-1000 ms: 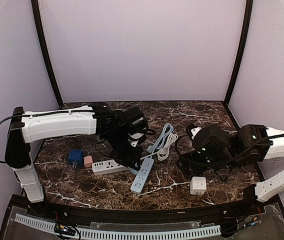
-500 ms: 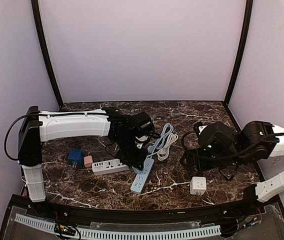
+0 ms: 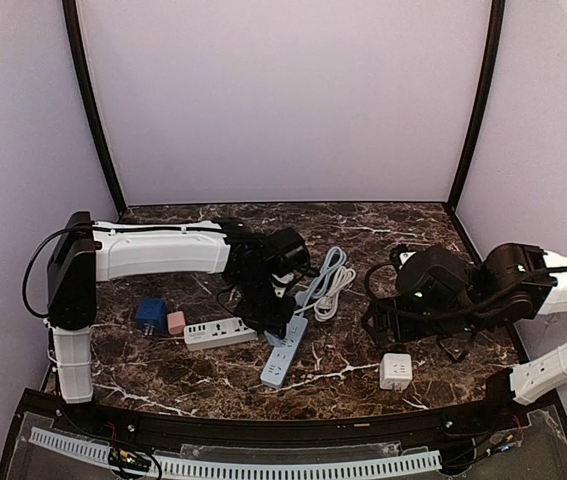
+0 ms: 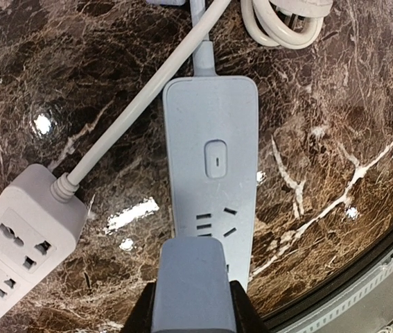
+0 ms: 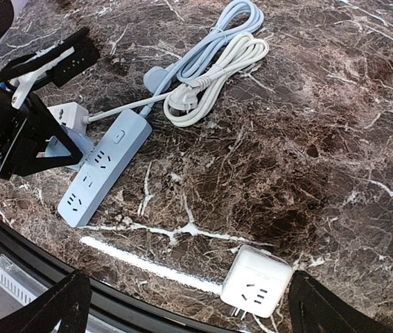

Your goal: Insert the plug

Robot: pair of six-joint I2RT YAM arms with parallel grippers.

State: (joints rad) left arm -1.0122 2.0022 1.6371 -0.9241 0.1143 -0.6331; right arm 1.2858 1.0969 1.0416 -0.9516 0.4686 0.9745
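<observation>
marble table [image 3: 363,225], left arm [image 3: 163,250] swung further right than a second ago, right gripper [image 5: 189,305] spread wide, empty, blue power strip [image 4: 213,180] beneath left gripper [image 4: 195,313] pinching blue plug [image 4: 195,274] over its sockets, grip clear from both wrists

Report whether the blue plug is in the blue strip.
Out: left gripper holds the blue plug above the blue strip; its sockets show empty.

The dark marble table [image 3: 383,225] carries a blue power strip [image 3: 281,366]. Just left of it lies a white power strip [image 3: 213,332], then a pink adapter [image 3: 176,322] and a blue adapter [image 3: 149,313]. Coiled cables [image 3: 331,283] lie behind it, and a white cube charger [image 3: 395,370] sits to its right.
</observation>
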